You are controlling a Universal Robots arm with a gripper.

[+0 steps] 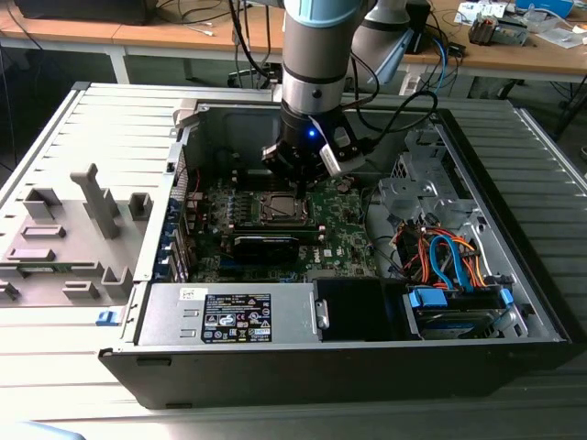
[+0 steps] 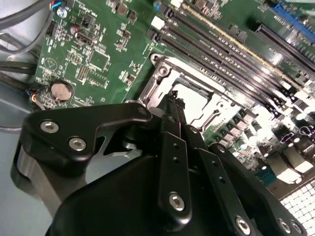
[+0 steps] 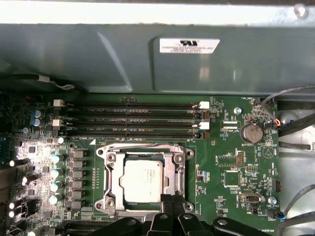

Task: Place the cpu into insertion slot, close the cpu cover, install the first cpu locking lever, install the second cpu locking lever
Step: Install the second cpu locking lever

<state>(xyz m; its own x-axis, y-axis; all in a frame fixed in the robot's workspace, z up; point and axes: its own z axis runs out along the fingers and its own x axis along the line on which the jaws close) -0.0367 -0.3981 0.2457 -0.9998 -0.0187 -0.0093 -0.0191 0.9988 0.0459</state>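
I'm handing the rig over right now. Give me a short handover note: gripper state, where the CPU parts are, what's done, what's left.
Gripper: fingers together, holding nothing, tips at the edge of the insertion slot.
CPU: seated flat in the slot, silvery top showing.
CPU cover: appears down, framing the chip.
Done: CPU placed; cover appears closed.
Left: I cannot tell the state of the two locking levers; check both before moving on.
Elsewhere: the arm hangs over the motherboard inside the open case.
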